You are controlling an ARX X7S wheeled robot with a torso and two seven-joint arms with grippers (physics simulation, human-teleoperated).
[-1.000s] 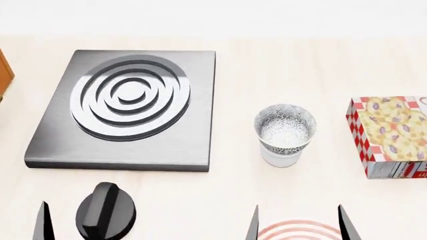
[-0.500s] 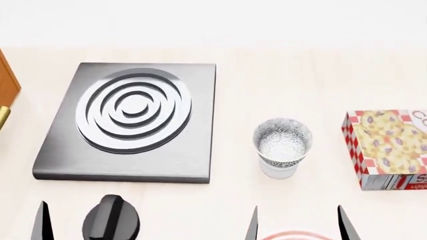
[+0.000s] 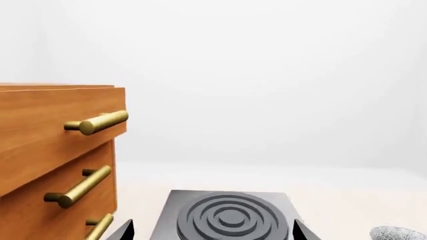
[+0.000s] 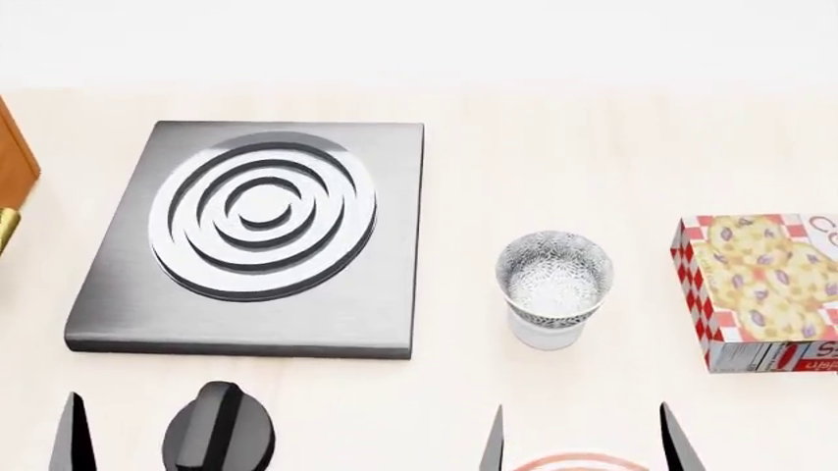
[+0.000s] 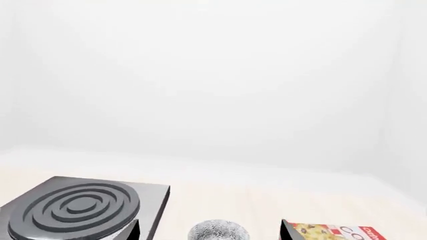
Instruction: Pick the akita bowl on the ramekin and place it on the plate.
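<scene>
The grey speckled akita bowl point(image 4: 554, 273) sits upright on the white ramekin point(image 4: 544, 335), right of the stove; its rim also shows in the right wrist view point(image 5: 219, 231) and at the edge of the left wrist view point(image 3: 399, 233). Only a sliver of the red-ringed plate point(image 4: 576, 460) shows at the bottom edge, nearer me than the bowl. My right gripper point(image 4: 583, 446) is open above the plate, short of the bowl, which lines up between its fingertips point(image 5: 209, 235). My left gripper point(image 4: 151, 451) is open and empty, facing the stove point(image 3: 213, 232).
A grey stove plate point(image 4: 249, 231) with raised rings lies at the left, with a black knob point(image 4: 216, 437) in front of it. A red-checked cookie box point(image 4: 766, 289) lies right of the bowl. A wooden drawer cabinet point(image 3: 53, 150) with brass handles stands far left.
Over the last second the whole scene slid lower in the head view and the plate nearly dropped out of it. In the last half second the left fingertip shifted slightly left.
</scene>
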